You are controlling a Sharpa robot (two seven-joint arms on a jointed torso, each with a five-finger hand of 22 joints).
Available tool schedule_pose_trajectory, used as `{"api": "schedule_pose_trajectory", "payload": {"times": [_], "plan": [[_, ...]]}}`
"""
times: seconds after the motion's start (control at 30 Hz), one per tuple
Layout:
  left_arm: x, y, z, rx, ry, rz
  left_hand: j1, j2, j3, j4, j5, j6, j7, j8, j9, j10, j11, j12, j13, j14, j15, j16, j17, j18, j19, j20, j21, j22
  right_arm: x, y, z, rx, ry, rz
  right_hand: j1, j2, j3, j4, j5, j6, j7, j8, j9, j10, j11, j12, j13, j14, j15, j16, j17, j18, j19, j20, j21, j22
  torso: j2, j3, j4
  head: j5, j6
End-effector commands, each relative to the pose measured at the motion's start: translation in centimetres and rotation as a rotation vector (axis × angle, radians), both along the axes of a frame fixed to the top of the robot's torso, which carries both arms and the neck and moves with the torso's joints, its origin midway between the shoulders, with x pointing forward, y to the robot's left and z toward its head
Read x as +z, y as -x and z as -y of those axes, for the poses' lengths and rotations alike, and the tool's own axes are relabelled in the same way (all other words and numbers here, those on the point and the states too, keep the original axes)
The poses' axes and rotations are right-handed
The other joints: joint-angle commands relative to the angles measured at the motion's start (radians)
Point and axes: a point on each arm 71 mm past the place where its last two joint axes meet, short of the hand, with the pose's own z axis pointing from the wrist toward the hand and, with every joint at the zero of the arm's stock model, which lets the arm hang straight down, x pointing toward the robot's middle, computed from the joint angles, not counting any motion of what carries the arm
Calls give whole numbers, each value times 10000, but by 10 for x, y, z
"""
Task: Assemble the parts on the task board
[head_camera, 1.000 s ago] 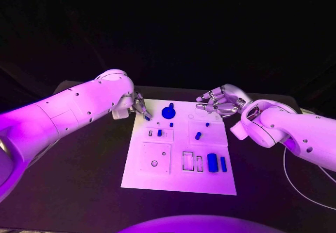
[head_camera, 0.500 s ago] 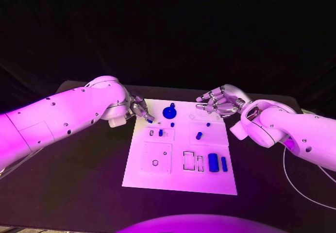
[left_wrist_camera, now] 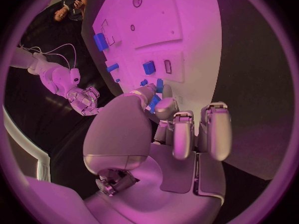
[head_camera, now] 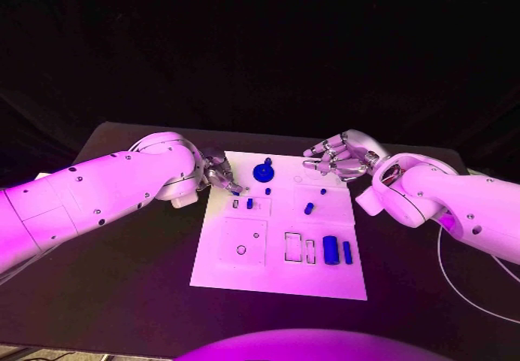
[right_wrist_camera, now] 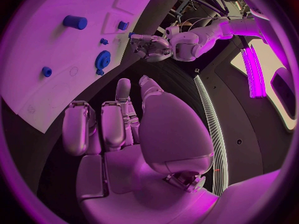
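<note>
The white task board (head_camera: 222, 263) lies mid-table. On its far part stands a blue gear (head_camera: 261, 174), with small blue pegs (head_camera: 308, 208) below it and two blue blocks (head_camera: 329, 250) near the front right. My left hand (head_camera: 220, 177) hovers over the board's far left corner. It pinches a small blue part (left_wrist_camera: 154, 102) between thumb and a finger. My right hand (head_camera: 341, 159) hangs over the far right corner with its fingers loosely bent and apart, holding nothing. The gear (right_wrist_camera: 103, 58) also shows in the right wrist view.
Empty rectangular slots (head_camera: 291, 247) and a round hole (head_camera: 240, 250) mark the board's near half. A thin cable (head_camera: 455, 282) trails over the black table on the right.
My left hand has slid slightly toward me along the board's left edge, still pinching the small blue part, and has risen a little. The right hand has stayed put.
</note>
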Motion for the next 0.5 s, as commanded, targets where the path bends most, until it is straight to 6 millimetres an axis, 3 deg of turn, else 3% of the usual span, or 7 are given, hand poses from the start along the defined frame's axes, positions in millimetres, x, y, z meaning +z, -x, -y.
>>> {"api": "schedule_pose_trajectory", "payload": {"times": [0.03, 0.5], "plan": [[0, 2, 2, -351, -280, 184, 34, 31, 1118, -1055, -2, 79, -1, 62, 10, 64, -5, 34, 8, 1053, -12, 31, 2633, -32, 509, 31, 46, 1610, -1, 1, -1, 196, -6, -8, -20, 84, -53, 15, 40, -63, 21, -27, 9, -64, -20, -48, -16, 246, 59, -62, -14, 72, -58, -11, -63, -12, -4, 10, 23, 3, -30], [-11, 6, 2, -351, -809, -330, -14, 17, 1138, -1049, -30, 103, -11, 69, 10, 95, -10, 68, 43, 1053, -16, 31, 2633, -30, 506, 27, 40, 1605, -1, 1, -2, 221, -18, -14, -20, 84, -53, 15, 40, -63, 21, -27, 9, -64, -20, -48, -16, 246, 59, -62, -14, 72, -58, -11, -63, -12, 9, 10, -6, 45, -82]]}}
